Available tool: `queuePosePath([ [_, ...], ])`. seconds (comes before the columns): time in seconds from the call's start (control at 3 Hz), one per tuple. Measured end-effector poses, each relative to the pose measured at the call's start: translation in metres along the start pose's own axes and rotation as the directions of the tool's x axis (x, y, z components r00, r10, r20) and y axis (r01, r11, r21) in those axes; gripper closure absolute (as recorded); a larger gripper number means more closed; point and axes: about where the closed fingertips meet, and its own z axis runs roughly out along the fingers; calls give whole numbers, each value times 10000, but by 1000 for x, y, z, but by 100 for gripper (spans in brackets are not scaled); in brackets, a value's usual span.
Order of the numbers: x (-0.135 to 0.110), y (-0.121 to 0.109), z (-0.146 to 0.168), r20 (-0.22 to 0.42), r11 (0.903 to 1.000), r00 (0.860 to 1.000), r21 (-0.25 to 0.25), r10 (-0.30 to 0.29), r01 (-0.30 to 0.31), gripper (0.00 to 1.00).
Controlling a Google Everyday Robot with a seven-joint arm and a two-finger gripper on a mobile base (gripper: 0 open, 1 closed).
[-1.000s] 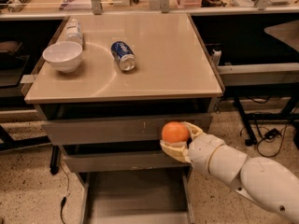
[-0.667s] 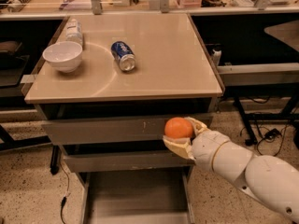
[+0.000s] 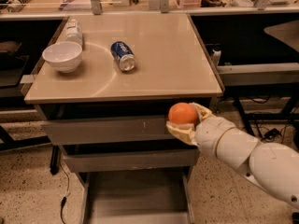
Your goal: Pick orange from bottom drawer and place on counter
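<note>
My gripper (image 3: 186, 120) is shut on the orange (image 3: 182, 113), a small round bright-orange fruit. It holds the orange in front of the top grey drawer, just below the front edge of the counter (image 3: 154, 73), right of centre. The white arm reaches in from the lower right. The bottom drawer (image 3: 135, 197) is pulled open below, a wide grey tray with a bare floor.
On the counter a white bowl (image 3: 62, 56) stands at the left, a plastic bottle (image 3: 74, 31) lies behind it, and a blue soda can (image 3: 123, 56) lies on its side near the middle. Dark desks flank the cabinet; cables lie on the floor at the right.
My gripper has lifted the orange upward, from in front of the drawer fronts to just under the counter's front edge.
</note>
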Motion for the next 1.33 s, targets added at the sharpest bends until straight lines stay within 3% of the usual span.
queuePosePath([
  [1.33, -57, -112, 33, 455, 9929, 9986, 1147, 276, -327, 100],
])
